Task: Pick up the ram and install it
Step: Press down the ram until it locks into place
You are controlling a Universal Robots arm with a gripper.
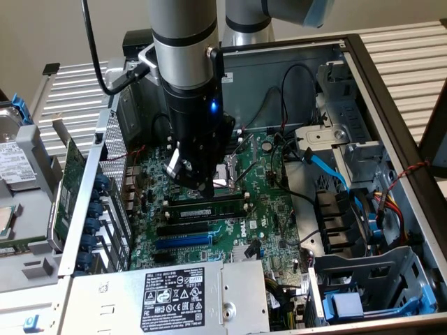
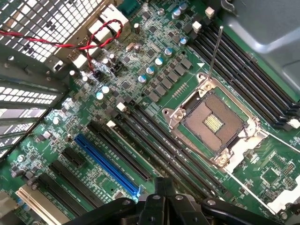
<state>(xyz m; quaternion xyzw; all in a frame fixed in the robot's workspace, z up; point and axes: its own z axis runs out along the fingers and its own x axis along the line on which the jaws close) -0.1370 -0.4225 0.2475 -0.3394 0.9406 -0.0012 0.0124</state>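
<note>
End effector (image 1: 198, 183) closed, empty — hovering just above the seated ram (image 1: 207, 204).

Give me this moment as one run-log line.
tool: shut, low over motherboard | ram: lying in black slot just below tool | CPU socket: open, empty | blue slot: empty

We've got a green motherboard (image 1: 272, 209) with black memory slots (image 2: 154, 140) and one bright blue slot (image 2: 107, 164). There's a red-and-black twisted wire (image 2: 101, 35), a light blue cable (image 1: 328, 167), a silver-grey arm with a black gripper (image 1: 198, 183), and a black-labelled grey power supply (image 1: 174, 296).
</note>
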